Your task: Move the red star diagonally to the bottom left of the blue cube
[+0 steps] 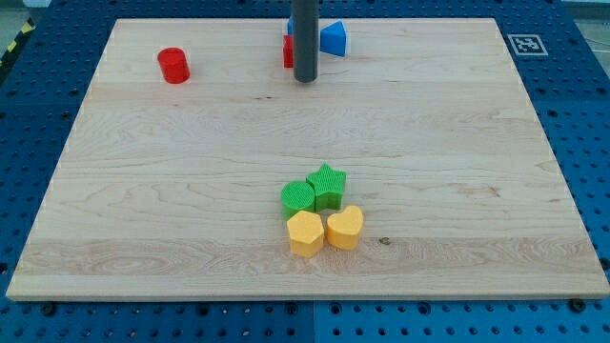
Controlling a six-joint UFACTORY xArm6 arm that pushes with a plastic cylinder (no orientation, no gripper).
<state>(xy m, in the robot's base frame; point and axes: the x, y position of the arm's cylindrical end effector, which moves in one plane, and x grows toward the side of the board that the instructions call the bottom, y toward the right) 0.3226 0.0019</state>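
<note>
Rod [304, 38]: upright, my tip [305, 80] at board top, no fingers. Hides most of red block [287, 52]; blue block [333, 38] partly visible.

Pale wood-grain tabletop [457, 143]; red cylinder block [173, 66]; blue triangular block [333, 38]; green star block [328, 186], green cylinder block [297, 197]; yellow heart block [345, 228], yellow hexagonal block [305, 233]; dark grey rod, my tip [305, 80].
</note>
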